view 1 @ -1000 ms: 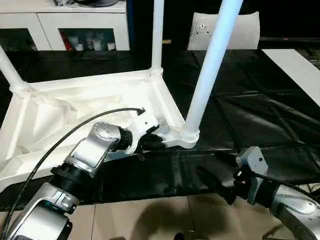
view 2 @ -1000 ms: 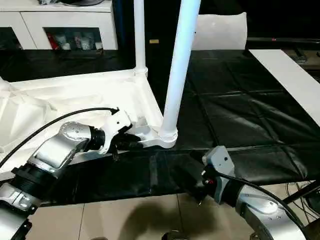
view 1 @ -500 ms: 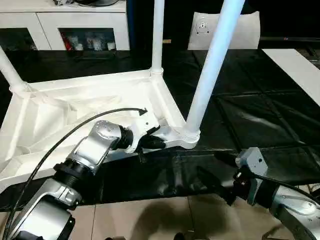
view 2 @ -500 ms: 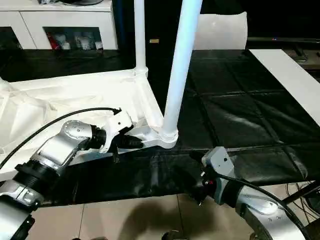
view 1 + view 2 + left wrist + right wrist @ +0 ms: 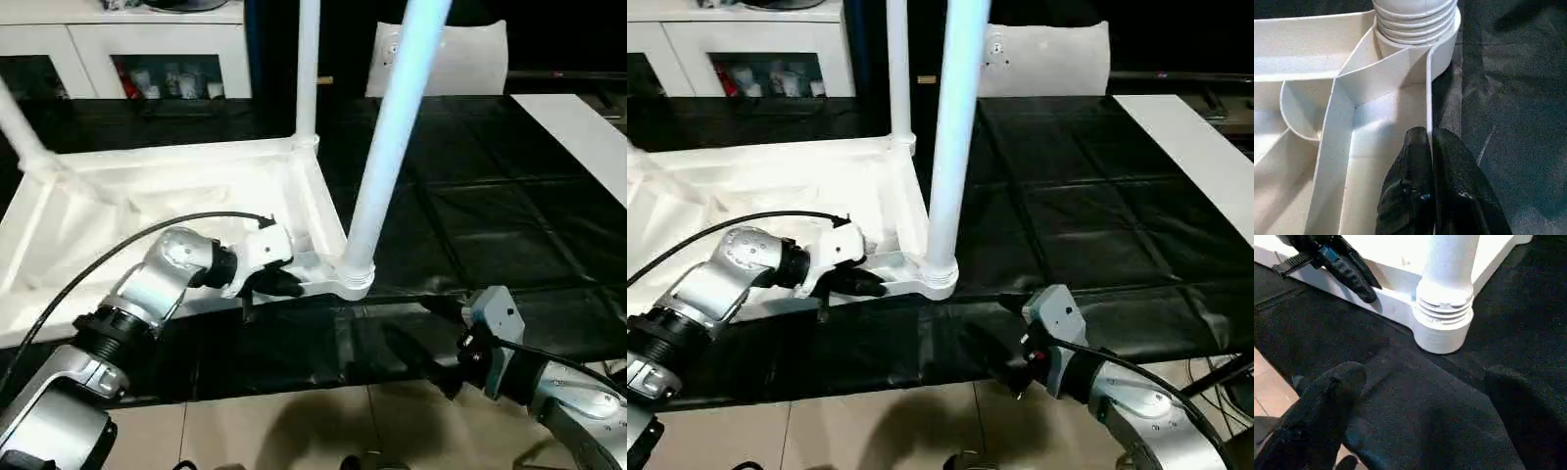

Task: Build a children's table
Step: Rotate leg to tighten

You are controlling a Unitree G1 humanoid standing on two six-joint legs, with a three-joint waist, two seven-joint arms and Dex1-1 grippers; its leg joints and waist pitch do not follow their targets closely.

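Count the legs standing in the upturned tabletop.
3: near-corner leg by the left gripper, far-corner leg, and far-left leg. The fourth corner lies outside the pictures.

- one flipped white kids' table top (image 5: 147,196), ribs up, on the black-covered tabletop (image 5: 509,215)
- three white legs I can count standing in it: near one (image 5: 392,137), back one (image 5: 308,69), far-left one (image 5: 18,122)
- two pincers: left pincer (image 5: 279,284), right pincer (image 5: 426,333)
- one white cabinet (image 5: 98,44) behind
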